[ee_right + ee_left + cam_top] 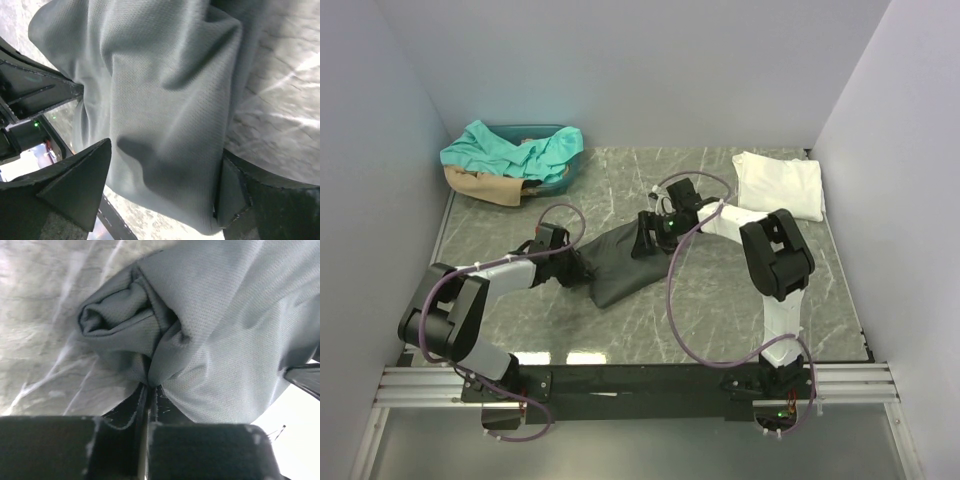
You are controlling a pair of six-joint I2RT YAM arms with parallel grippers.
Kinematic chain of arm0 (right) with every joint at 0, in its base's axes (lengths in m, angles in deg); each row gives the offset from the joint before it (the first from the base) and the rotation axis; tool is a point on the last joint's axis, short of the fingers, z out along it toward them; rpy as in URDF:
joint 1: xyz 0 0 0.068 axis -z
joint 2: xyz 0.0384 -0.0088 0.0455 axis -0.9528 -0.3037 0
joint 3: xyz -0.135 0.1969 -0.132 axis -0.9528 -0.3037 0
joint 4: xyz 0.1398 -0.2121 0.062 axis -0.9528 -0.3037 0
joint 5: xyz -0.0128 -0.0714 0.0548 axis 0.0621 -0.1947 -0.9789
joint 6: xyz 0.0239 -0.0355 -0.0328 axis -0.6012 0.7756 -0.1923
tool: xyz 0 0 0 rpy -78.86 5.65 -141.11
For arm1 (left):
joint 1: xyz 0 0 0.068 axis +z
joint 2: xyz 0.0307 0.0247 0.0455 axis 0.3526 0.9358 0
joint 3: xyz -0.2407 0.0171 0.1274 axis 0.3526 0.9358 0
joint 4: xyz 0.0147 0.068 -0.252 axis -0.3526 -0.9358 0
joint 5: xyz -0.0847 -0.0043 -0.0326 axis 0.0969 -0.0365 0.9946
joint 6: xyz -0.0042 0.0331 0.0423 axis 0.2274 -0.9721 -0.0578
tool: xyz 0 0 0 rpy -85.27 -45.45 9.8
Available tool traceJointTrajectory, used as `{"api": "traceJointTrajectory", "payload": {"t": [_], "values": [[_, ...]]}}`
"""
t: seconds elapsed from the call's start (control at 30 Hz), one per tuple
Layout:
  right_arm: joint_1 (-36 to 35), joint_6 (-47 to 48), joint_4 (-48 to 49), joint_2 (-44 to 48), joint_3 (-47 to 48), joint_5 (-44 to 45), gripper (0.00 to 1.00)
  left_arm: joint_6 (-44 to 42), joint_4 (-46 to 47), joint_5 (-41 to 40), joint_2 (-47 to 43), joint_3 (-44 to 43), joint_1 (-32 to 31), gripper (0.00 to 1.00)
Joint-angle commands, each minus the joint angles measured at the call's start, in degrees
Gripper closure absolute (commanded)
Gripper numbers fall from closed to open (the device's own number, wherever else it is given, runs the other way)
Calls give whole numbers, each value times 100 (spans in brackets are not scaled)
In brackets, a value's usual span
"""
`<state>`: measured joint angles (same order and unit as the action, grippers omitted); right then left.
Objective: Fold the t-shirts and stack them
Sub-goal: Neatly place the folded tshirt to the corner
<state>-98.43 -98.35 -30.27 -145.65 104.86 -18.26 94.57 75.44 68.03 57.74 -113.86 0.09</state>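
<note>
A dark charcoal grey t-shirt (620,265) lies bunched in the middle of the table. My left gripper (582,268) is at its left end. In the left wrist view the left gripper (150,390) is shut, with a gathered fold of the grey t-shirt (225,330) pinched at its tips. My right gripper (648,235) is at the shirt's right end. In the right wrist view the right gripper (165,152) stands open, its two fingers either side of a fold of the grey t-shirt (165,100). A folded white t-shirt (780,183) lies at the back right.
A teal t-shirt (515,150) and a tan t-shirt (480,185) are heaped in a dark basket (565,172) at the back left. White walls close in the marbled table (720,300) on three sides. Both arms' cables loop above the table.
</note>
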Motion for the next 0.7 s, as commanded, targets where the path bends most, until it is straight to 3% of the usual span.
{"api": "traceJointTrajectory", "payload": {"t": [0.0, 0.1, 0.2, 0.23, 0.27, 0.3, 0.37, 0.43, 0.47, 0.6, 0.67], "values": [[-158, -24, 127, -282, 87, 159, 19, -134, 91, 84, 166, 217, -19, 99], [-219, -76, 162, -378, 140, 159, 26, -143, 126, 119, 139, 287, -19, 99], [-228, -147, 215, -458, 193, 176, 49, -170, 152, 137, 60, 366, -19, 99], [-219, -173, 224, -467, 193, 185, 63, -187, 170, 146, 17, 375, -19, 99], [-219, -182, 233, -475, 201, 194, 70, -222, 170, 163, -1, 375, -19, 99], [-228, -191, 224, -467, 210, 255, 86, -231, 179, 181, -10, 366, -19, 99], [-228, -191, 180, -397, 236, 361, 97, -266, 153, 199, -63, 305, -27, 93], [-210, -165, 119, -300, 254, 606, 100, -293, 4, 164, -150, 183, -19, 70], [-202, -138, 58, -152, 263, 703, 100, -319, -58, 120, -194, 129, -19, 52], [-53, 46, -303, 227, 394, 1353, 100, -416, -488, -38, -484, -134, -19, 29], [131, 169, -548, 411, 473, 1705, 100, -477, -725, -117, -660, -275, -19, 24]]}}
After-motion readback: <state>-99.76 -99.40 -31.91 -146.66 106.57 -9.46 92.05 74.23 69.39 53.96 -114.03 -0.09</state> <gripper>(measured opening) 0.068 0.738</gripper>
